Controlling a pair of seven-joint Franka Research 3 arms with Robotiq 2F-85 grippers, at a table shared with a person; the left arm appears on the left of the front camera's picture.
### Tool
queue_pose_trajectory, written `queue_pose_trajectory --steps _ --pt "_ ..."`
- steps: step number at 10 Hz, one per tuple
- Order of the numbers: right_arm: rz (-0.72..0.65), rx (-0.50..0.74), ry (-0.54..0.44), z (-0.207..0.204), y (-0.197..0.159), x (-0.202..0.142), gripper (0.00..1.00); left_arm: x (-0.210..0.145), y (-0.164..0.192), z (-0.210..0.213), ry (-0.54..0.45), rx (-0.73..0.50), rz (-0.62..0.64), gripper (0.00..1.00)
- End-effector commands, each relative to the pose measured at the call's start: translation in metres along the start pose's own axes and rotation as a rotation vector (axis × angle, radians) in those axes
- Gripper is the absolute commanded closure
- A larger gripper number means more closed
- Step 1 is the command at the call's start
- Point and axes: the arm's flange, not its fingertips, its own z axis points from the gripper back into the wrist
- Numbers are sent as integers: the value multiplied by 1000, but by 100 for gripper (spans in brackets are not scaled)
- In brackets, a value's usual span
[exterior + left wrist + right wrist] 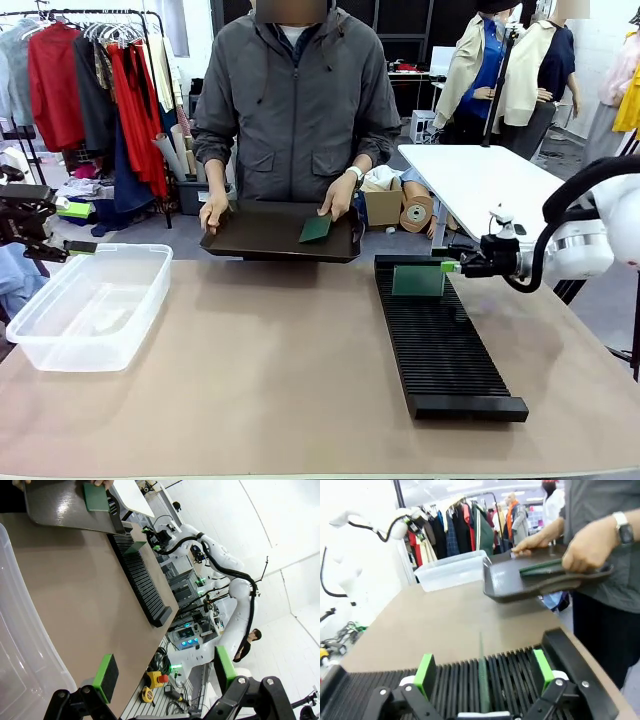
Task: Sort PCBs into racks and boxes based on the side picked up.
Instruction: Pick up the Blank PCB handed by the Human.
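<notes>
The right pincer [483, 672] is being held wide open at the far end of the rack [455, 682]. Its green pads [424, 672] are standing to either side of, and apart from, the standing PCB [481, 655], which is sitting edge-on in a slot. Nothing is being gripped. That board's plane is lying along the slots, across the rack's long axis, which is running from the robot's side toward the person.

The flat PCB [315, 228] is being offered on a dark tray [260, 240], which is being held in the person's hands [340, 195] at the far edge of the tabletop [270, 370]. It is lying beyond the right pincer and to its left, nearer to it than to the left pincer [165, 672], so the right arm is being judged the likelier one for it.

The right arm is being brought in from the robot's right, wrist level, fingers pointed across the rack. The left pincer is also being held open and empty, beside the clear box [20, 645].
</notes>
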Motion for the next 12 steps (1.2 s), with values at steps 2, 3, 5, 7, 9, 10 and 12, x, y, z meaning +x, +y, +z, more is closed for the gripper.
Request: queue_pose_trajectory --steps 2,3,5,7,9,10,12 --pt "-88 59 -32 3 58 48 0 1 -3 1 -1 -7 9 0" --pt "-105 73 -25 5 74 64 0 1 -3 1 -1 -7 9 0" --pt "-200 63 17 10 103 82 0 1 -3 1 -1 -7 9 0" --pt "-390 53 63 12 128 91 0 1 -3 1 -1 -7 9 0" --pt "-647 38 80 10 159 99 0 1 -3 1 -1 -7 9 0" --pt "-763 20 74 8 170 103 0 1 -3 1 -1 -7 9 0" --pt "-954 -34 119 5 183 111 0 1 -3 1 -1 -7 9 0"
